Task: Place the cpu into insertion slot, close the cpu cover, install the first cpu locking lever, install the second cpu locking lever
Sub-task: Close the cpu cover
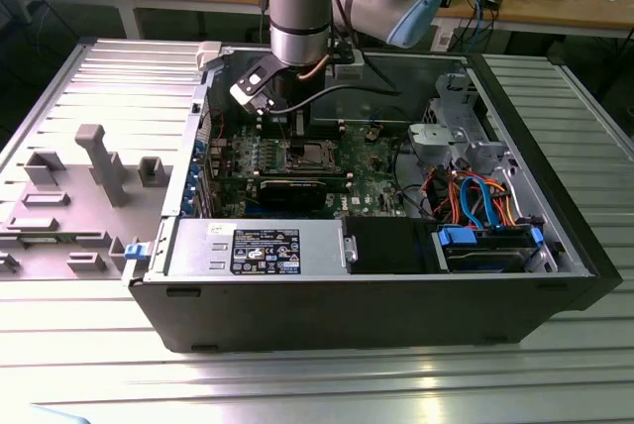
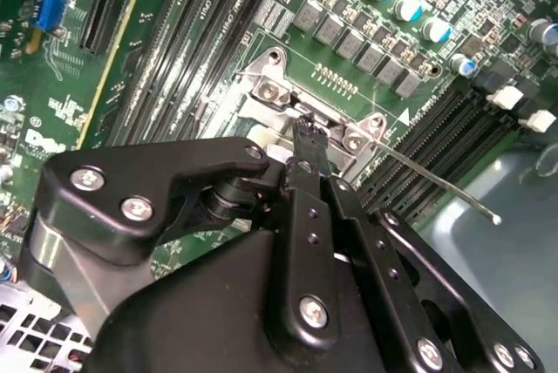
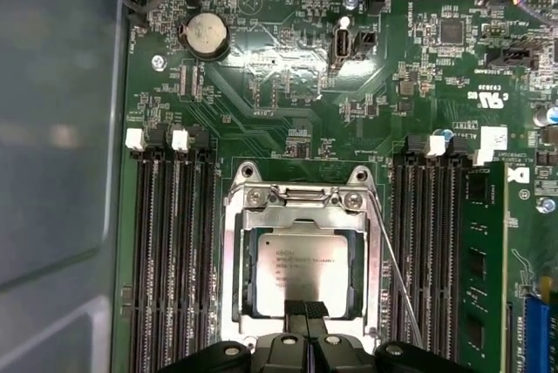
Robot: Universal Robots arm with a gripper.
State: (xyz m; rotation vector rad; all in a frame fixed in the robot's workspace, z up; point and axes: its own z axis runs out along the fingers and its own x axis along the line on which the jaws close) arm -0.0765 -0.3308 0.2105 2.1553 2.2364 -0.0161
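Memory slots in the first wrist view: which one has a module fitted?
The one holding the green module, outermost in the bank beside the thin wire lever and farthest from the cpu; the others are empty black channels.

An open black computer case [image 1: 396,315] lies on a ribbed metal table [image 1: 297,384]. 1 silver box [image 1: 263,246] with a label sits along the case's front edge. Blue and orange wires [image 1: 475,201] curl near its front corner on the exterior view's right. 1 grey plastic part [image 1: 89,186] rests on the table beside the case. On the green board [image 3: 288,94], 1 round battery [image 3: 203,35] sits near long black slots [image 3: 170,251].
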